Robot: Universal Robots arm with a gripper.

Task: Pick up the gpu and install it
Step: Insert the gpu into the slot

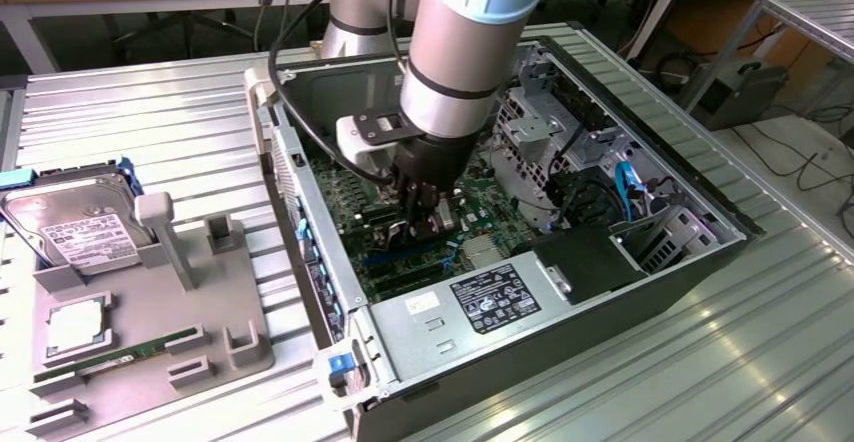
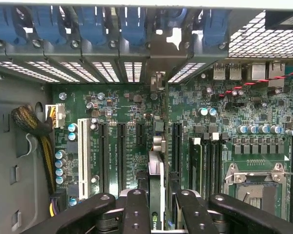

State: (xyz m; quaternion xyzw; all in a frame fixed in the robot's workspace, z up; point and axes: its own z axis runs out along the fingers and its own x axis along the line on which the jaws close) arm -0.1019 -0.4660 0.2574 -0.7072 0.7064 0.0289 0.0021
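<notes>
The gpu (image 2: 156, 171) shows edge-on as a thin dark card standing upright between my fingers (image 2: 136, 210). My gripper (image 2: 158, 197) is shut on it, low over the black expansion slots (image 2: 176, 146) of the green motherboard (image 2: 117, 105). Its silver bracket (image 2: 162, 51) reaches the rear slot openings under the blue latches (image 2: 132, 22). In the exterior view my gripper (image 1: 430, 228) is deep inside the open computer case (image 1: 667, 167), just above the motherboard (image 1: 394, 252). The arm hides most of the card there.
On the exterior view's left, a grey fixture (image 1: 200, 302) holds a silver hard drive (image 1: 80, 232), a green memory stick (image 1: 114, 354) and a processor (image 1: 74, 324). The power supply (image 1: 501, 300), drive cage (image 1: 534, 127) and yellow-black cables (image 2: 36, 129) crowd the case.
</notes>
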